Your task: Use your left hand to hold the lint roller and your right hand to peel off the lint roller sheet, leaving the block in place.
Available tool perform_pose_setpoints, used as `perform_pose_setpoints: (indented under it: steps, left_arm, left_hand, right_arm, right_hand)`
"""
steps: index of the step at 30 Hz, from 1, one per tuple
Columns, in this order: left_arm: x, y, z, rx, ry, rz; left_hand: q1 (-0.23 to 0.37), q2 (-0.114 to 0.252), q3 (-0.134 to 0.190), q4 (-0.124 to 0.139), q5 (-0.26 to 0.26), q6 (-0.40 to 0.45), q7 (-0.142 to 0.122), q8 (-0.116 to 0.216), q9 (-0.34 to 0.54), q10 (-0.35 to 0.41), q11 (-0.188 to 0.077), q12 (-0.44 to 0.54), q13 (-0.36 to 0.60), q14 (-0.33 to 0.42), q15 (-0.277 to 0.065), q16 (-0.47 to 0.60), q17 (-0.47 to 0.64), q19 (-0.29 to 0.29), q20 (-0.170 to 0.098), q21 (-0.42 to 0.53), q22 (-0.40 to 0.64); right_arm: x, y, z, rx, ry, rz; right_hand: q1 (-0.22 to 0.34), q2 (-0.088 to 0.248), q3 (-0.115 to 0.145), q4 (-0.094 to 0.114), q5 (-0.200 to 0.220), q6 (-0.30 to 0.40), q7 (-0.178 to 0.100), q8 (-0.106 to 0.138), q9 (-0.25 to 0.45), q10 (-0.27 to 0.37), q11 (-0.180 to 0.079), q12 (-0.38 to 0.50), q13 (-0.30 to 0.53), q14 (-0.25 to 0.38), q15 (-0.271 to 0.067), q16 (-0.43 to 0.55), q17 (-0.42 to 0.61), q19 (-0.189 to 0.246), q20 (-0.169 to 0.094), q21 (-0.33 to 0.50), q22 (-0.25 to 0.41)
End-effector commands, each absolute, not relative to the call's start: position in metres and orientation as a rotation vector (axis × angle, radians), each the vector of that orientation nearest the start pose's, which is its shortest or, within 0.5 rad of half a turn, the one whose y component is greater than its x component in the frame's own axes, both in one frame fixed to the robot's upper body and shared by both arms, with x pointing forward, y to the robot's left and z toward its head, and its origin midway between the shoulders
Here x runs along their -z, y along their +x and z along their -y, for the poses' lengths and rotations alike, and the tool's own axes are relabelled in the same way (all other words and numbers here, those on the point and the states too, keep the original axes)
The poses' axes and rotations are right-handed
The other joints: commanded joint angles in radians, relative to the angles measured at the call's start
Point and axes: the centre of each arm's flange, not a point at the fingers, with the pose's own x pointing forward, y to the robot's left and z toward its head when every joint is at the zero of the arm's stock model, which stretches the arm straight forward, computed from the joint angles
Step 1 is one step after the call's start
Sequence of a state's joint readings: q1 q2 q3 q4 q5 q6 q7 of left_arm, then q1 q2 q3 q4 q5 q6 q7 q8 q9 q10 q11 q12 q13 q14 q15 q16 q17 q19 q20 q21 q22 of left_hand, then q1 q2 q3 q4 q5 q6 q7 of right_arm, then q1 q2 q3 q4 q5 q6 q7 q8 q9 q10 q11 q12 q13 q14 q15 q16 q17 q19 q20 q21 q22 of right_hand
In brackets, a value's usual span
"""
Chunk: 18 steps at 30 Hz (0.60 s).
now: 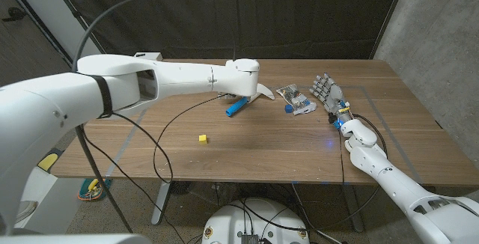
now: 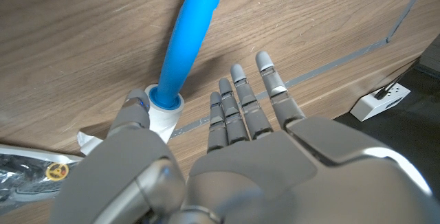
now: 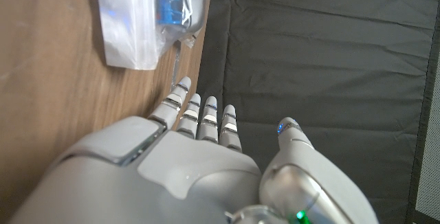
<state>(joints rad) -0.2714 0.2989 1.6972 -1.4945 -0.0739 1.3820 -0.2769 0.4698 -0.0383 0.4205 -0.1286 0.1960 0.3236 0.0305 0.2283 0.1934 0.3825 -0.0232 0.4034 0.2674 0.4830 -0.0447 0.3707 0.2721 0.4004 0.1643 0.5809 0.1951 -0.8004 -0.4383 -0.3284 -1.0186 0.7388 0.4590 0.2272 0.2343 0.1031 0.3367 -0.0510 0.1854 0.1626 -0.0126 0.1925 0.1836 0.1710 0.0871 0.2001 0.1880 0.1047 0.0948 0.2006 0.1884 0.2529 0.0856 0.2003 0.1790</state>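
Hovering spread-fingered over the blue-handled lint roller [image 1: 238, 104] at mid-worktop [image 1: 247, 154], the left hand [image 1: 247, 75] has no grip yet, the yellow block [image 1: 202, 138] sits untouched, and the right hand [image 1: 327, 90] waits spread, peeling unstarted.

the lint roller [image 1: 238, 105] lies on the wooden table [image 1: 247, 158] toward its far side, a little left of the middle, its handle pointing near-left. the left hand [image 1: 251, 87] hangs right over the roller's far end; in the left wrist view its fingers [image 2: 237, 110] reach beside the roll [image 2: 163, 114], though contact is hard to judge. a plastic packet [image 1: 296, 99] lies just right of the roller. the right hand [image 1: 329, 94] stands just right of the packet. a small block [image 1: 202, 138] sits nearer, left of the roller and well apart from it.
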Motion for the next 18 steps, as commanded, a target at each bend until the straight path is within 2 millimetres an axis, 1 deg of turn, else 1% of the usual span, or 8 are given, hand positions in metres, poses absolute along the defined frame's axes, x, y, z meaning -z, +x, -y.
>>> perform_pose_setpoints:
  steps: [1, 4, 8, 10, 13, 18]
  left_arm:
    - [-0.087, 0.633, -0.042, -0.182, 1.701, -0.307]
    - [-0.086, 0.634, -0.036, -0.205, 1.708, -0.323]
    - [-0.087, 0.636, -0.031, -0.219, 1.722, -0.335]
    - [-0.087, 0.637, -0.028, -0.218, 1.731, -0.340]
    - [-0.085, 0.640, -0.025, -0.204, 1.736, -0.338]
    - [-0.081, 0.647, -0.021, -0.185, 1.736, -0.347]
  left_hand:
    - [0.013, 0.013, 0.013, -0.005, -0.003, 0.019, -0.001, 0.003, 0.003, 0.012, 0.000, 0.007, 0.003, 0.010, -0.012, 0.007, 0.003, 0.026, 0.007, 0.011, 0.001]
    - [0.017, 0.016, 0.017, -0.007, -0.006, 0.028, 0.000, 0.002, 0.003, 0.020, -0.002, 0.012, 0.005, 0.016, -0.018, 0.005, 0.002, 0.064, 0.007, 0.023, -0.001]
    - [0.017, 0.016, 0.018, -0.007, -0.008, 0.039, -0.006, 0.002, 0.003, 0.032, -0.001, 0.019, 0.007, 0.033, -0.023, 0.007, 0.001, 0.094, 0.006, 0.032, -0.003]
    - [0.017, 0.016, 0.018, -0.008, -0.009, 0.048, -0.015, 0.004, 0.003, 0.038, 0.000, 0.022, 0.008, 0.037, -0.023, 0.006, 0.000, 0.103, 0.007, 0.033, -0.004]
    - [0.016, 0.015, 0.018, -0.008, -0.010, 0.056, -0.019, 0.005, 0.003, 0.042, 0.000, 0.025, 0.009, 0.045, -0.022, 0.006, -0.001, 0.117, 0.005, 0.037, -0.004]
    - [0.017, 0.014, 0.019, -0.009, -0.011, 0.060, -0.019, 0.005, 0.003, 0.048, -0.002, 0.028, 0.010, 0.053, -0.022, 0.006, -0.002, 0.122, 0.001, 0.038, -0.005]
  right_arm:
    - [0.068, 0.677, 0.335, -0.213, 0.145, 0.612]
    - [0.068, 0.679, 0.336, -0.211, 0.144, 0.612]
    - [0.070, 0.683, 0.337, -0.211, 0.149, 0.610]
    - [0.071, 0.685, 0.338, -0.212, 0.153, 0.610]
    - [0.072, 0.687, 0.340, -0.209, 0.154, 0.609]
    - [0.073, 0.689, 0.342, -0.204, 0.157, 0.613]
  right_hand:
    - [-0.013, 0.000, -0.003, 0.004, -0.002, 0.006, 0.001, 0.004, 0.003, 0.007, 0.001, 0.006, 0.006, 0.008, 0.001, 0.005, 0.006, 0.006, 0.008, 0.007, 0.002]
    - [-0.020, 0.002, -0.005, 0.009, -0.002, 0.013, -0.001, 0.006, 0.004, 0.015, 0.006, 0.008, 0.006, 0.011, 0.001, 0.007, 0.008, 0.007, 0.008, 0.008, 0.002]
    - [-0.025, 0.002, -0.007, 0.012, -0.002, 0.015, -0.001, 0.007, 0.004, 0.017, 0.006, 0.008, 0.006, 0.012, 0.002, 0.008, 0.009, 0.009, 0.008, 0.008, 0.002]
    - [-0.027, 0.002, -0.008, 0.013, -0.002, 0.015, -0.001, 0.006, 0.004, 0.018, 0.005, 0.009, 0.006, 0.014, 0.002, 0.008, 0.009, 0.009, 0.008, 0.008, 0.002]
    - [-0.030, 0.002, -0.009, 0.014, -0.002, 0.016, 0.000, 0.006, 0.004, 0.019, 0.005, 0.009, 0.006, 0.016, 0.003, 0.009, 0.009, 0.009, 0.008, 0.008, 0.002]
    - [-0.034, 0.002, -0.010, 0.016, -0.002, 0.020, 0.000, 0.007, 0.004, 0.021, 0.006, 0.009, 0.006, 0.020, 0.004, 0.011, 0.010, 0.011, 0.010, 0.009, 0.002]
